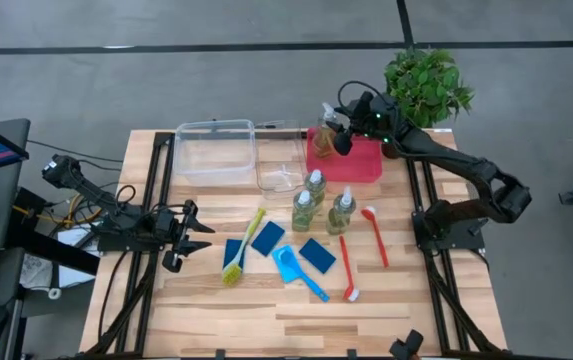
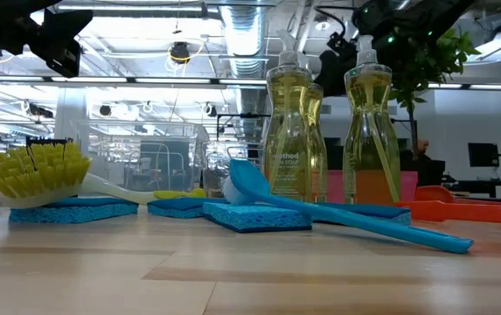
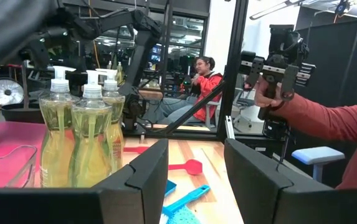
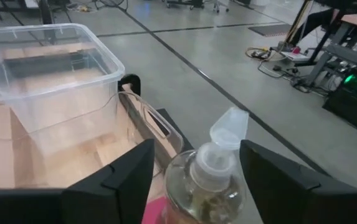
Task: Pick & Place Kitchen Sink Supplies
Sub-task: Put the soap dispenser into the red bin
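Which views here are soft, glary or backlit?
Low view: ceiling lights behind the soap bottles backlight them, tabletop foreground soft. Right wrist view: bottle pump between the fingers slightly blurred. High view: evenly lit, no harsh glare.

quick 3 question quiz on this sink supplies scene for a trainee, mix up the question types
1. True or false: one pump bottle stands in the red tray.
2. How many pump bottles stand on the table outside the tray?
3. Which brush lies partly on a blue sponge? A) green brush B) short red brush C) neither

Key
1. True; the right hand is at it, fingers open either side of the pump.
2. Three.
3. A.
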